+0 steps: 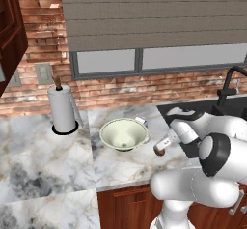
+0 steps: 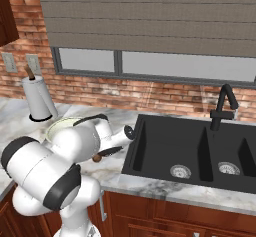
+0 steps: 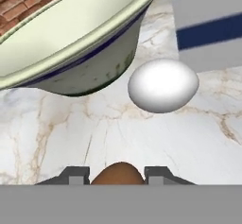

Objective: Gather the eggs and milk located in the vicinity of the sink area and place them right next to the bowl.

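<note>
My gripper (image 3: 117,175) is shut on the brown egg (image 3: 118,173), which shows between the two fingertips. It hangs low over the marble counter (image 1: 120,163), just right of the pale cream-green bowl (image 1: 124,134). In the hand view the white egg (image 3: 163,86) lies on the counter beside the bowl (image 3: 71,43), close to the milk carton (image 3: 208,24) with its blue band. From the left base view the carton (image 1: 141,121) peeks out behind the bowl's far right rim, and the gripper (image 1: 160,148) holds the brown egg (image 1: 159,151). The black sink (image 2: 195,151) lies to the right.
A tall white paper-towel roll (image 1: 62,108) stands at the back left of the counter. The dark curved faucet (image 2: 222,106) rises behind the sink. A brick wall and a window close off the back. The counter's front edge runs just below the gripper.
</note>
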